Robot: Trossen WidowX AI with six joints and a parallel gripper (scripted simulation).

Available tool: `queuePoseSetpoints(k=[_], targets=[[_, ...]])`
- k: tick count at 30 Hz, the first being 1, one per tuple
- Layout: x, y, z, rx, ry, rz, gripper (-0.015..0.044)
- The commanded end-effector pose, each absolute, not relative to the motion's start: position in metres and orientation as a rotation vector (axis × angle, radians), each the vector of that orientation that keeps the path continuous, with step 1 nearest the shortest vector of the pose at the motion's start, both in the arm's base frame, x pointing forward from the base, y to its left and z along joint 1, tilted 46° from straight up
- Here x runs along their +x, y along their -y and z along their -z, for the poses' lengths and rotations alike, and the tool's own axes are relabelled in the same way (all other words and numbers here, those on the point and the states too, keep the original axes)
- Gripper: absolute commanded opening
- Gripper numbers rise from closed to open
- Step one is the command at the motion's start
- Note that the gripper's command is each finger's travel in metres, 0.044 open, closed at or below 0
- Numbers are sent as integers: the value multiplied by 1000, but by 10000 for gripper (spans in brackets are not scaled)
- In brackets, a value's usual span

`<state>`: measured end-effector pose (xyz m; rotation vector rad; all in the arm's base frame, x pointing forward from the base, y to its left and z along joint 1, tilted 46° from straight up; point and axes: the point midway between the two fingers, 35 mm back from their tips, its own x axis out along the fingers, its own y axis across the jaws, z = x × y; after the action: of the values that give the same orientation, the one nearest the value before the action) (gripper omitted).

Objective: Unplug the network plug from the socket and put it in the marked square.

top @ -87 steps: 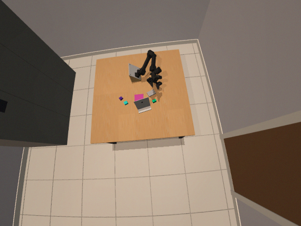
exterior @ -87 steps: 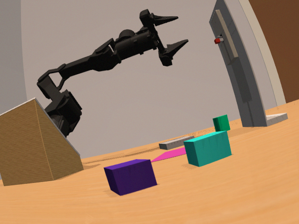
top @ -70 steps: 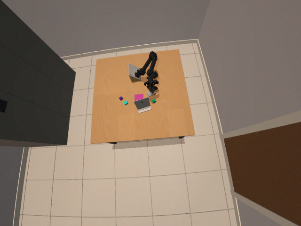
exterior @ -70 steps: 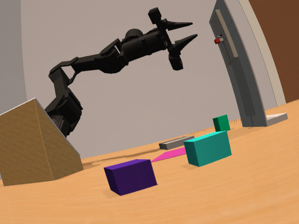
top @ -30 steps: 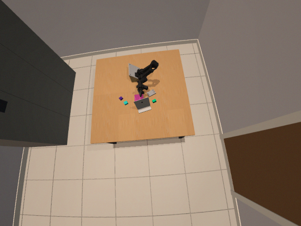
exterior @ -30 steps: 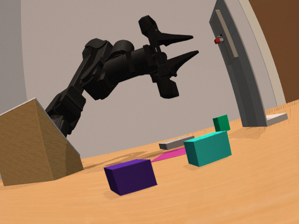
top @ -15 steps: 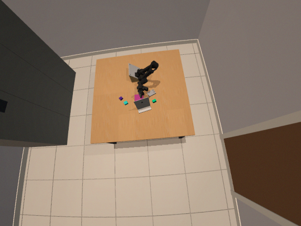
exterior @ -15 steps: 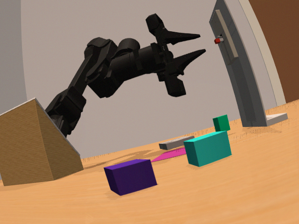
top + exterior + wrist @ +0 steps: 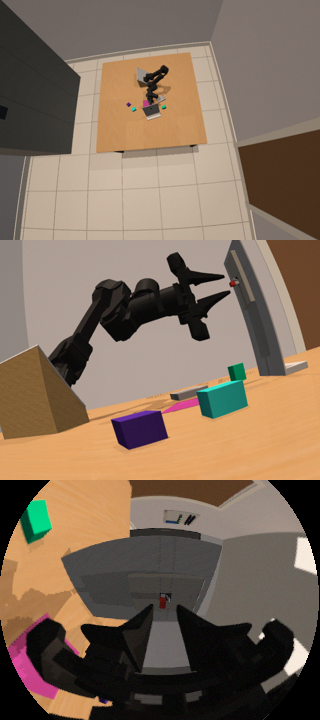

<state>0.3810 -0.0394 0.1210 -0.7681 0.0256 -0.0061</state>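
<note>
The red network plug (image 9: 232, 283) (image 9: 163, 601) sits in the socket on the grey upright panel (image 9: 152, 110) (image 9: 254, 322) (image 9: 110, 570). Its thin pale tab (image 9: 235, 279) (image 9: 168, 599) shows on its upper side. My gripper (image 9: 150, 103) (image 9: 227, 284) (image 9: 164, 607) is partly open and empty, pointing at the panel. One fingertip is higher than the plug and the other lower, both just short of it. The marked magenta square (image 9: 145, 103) (image 9: 183, 404) (image 9: 30, 660) lies flat on the table in front of the panel.
A green block (image 9: 164, 106) (image 9: 237, 371) (image 9: 37, 522), a teal block (image 9: 133, 109) (image 9: 224, 400) and a purple block (image 9: 128, 104) (image 9: 140, 429) lie around. A flat grey box (image 9: 161, 98) (image 9: 188, 392) is beside the square. A sloped wooden block (image 9: 25, 395) stands near the arm's base.
</note>
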Motion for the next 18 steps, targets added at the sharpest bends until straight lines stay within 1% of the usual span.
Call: queuePoseSetpoints(k=[1,10,12,18], targets=[[388,39,-120,-769,-32,8,156],[399,36,-123,-769,-31,9,156],[399,36,-123,-769,-31,9,104],[399,36,-123,-769,-31,9,64]])
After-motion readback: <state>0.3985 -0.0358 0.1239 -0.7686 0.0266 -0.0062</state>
